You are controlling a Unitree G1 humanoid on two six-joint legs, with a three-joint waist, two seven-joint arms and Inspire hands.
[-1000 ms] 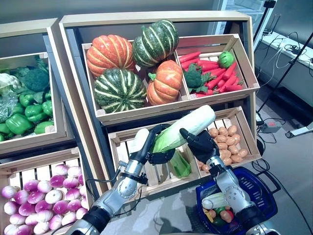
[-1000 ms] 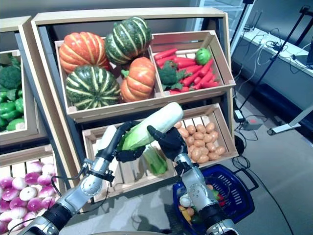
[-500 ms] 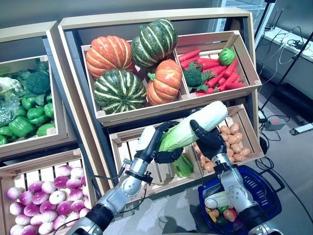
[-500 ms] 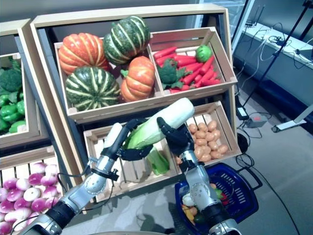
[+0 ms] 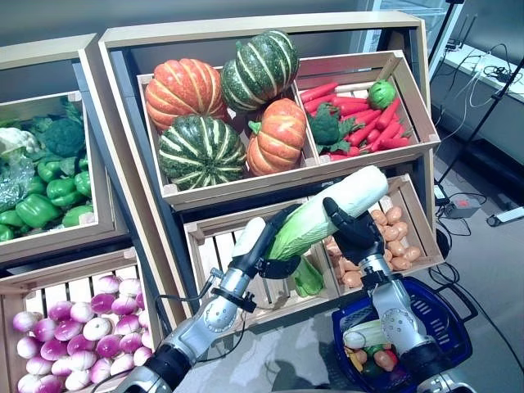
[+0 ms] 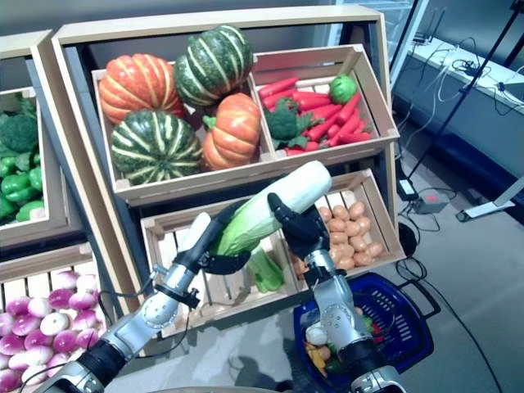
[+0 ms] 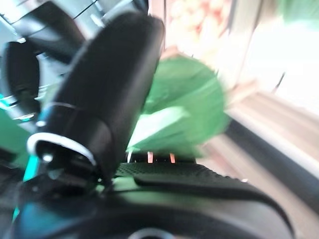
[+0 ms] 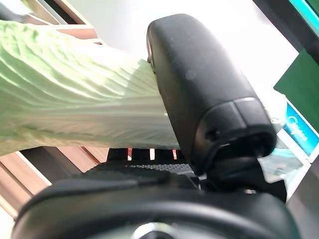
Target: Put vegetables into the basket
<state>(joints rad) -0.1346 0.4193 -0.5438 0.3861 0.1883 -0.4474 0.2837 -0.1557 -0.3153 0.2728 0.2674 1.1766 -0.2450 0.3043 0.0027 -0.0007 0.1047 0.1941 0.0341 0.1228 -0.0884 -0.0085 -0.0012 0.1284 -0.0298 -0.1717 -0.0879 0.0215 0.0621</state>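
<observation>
A long napa cabbage [image 5: 326,213], white at one end and leafy green at the other, is held in the air in front of the lower crate [image 5: 237,286]. My left hand [image 5: 277,260] is curled round its green end [image 7: 184,109]. My right hand [image 5: 354,233] grips its white part [image 8: 75,114] from the other side. The blue basket [image 5: 449,326] stands on the floor at the lower right, below my right arm, with several small vegetables [image 5: 367,345] inside.
A second green cabbage [image 5: 305,277] lies in the lower crate, next to potatoes [image 5: 391,244]. Above are striped and orange pumpkins [image 5: 221,106] and carrots [image 5: 364,115]. Green peppers [image 5: 45,196] and purple-white turnips [image 5: 74,327] fill the crates on the left.
Both hands have carried the cabbage a little to the right and slightly up, over the potato side of the crate. The camera has shifted a little too.
</observation>
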